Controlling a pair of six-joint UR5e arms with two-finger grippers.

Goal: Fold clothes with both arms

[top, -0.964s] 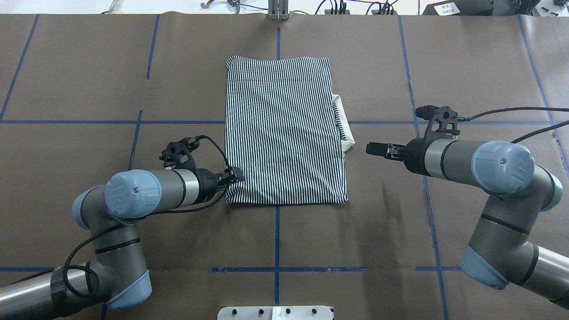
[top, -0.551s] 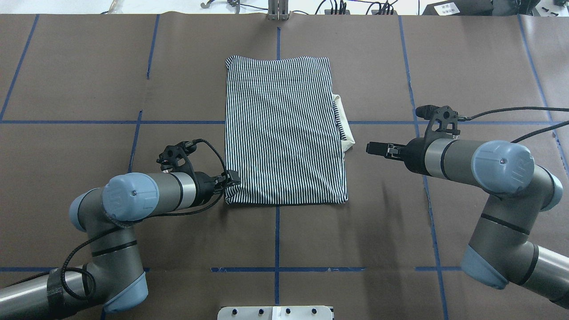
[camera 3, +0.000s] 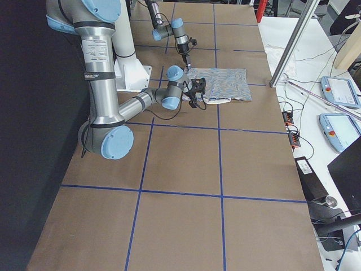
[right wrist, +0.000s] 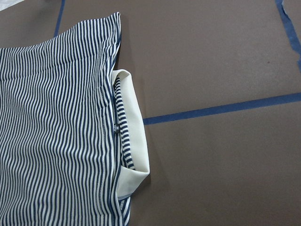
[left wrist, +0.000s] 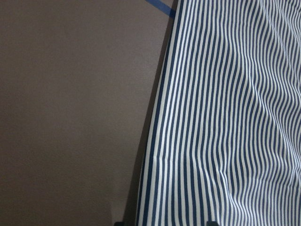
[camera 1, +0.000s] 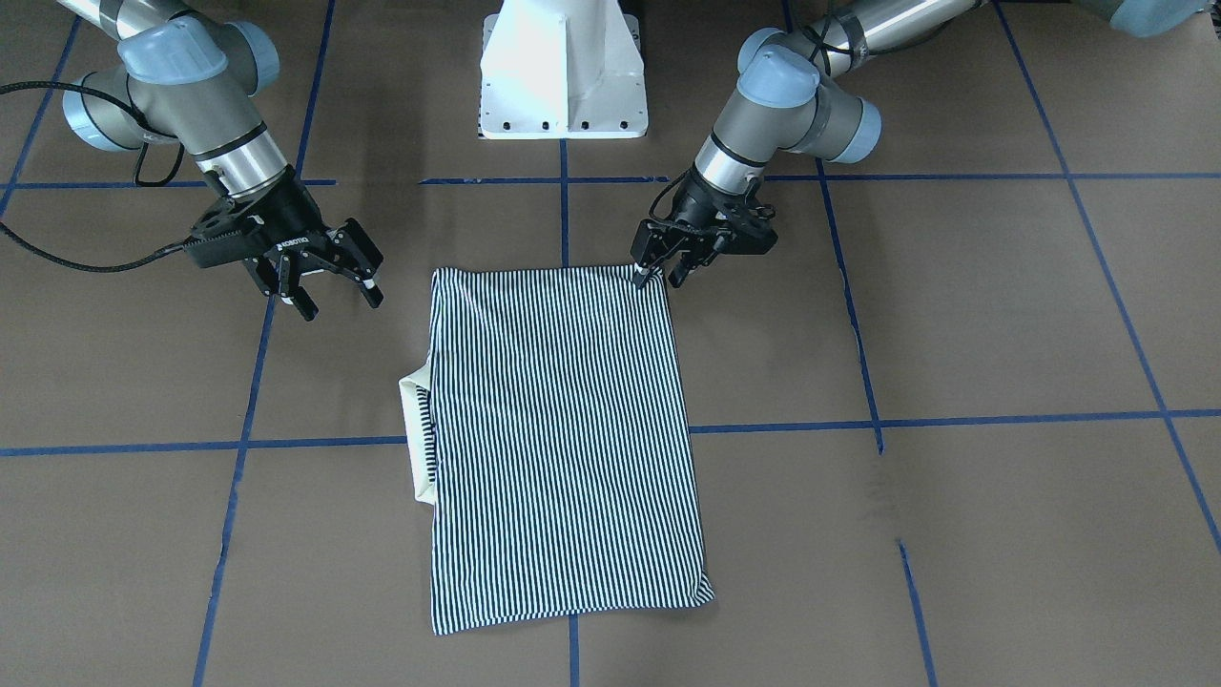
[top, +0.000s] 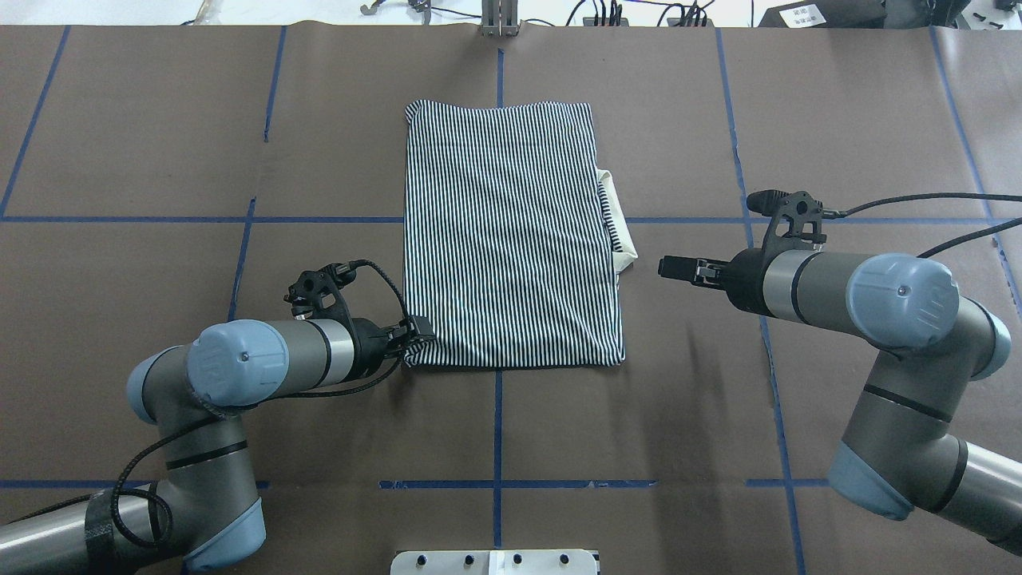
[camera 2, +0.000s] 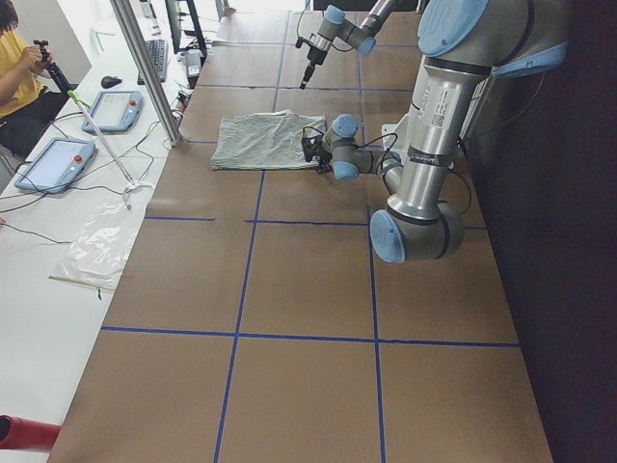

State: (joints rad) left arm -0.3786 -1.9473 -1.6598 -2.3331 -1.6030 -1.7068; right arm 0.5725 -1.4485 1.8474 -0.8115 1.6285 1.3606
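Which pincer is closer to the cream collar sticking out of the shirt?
Right. The right pincer hangs open beside the collar, apart from it; the left pincer is at the opposite corner of the polo shirt.

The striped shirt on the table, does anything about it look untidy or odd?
Yes. The shirt lies folded into a neat rectangle, but its cream collar pokes out past the edge on the side facing the right gripper. Nothing looks damaged.

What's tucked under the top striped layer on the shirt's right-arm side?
The cream collar pokes out from under the top layer of the shirt, with a striped band inside it. Everything further in is covered by the fold.
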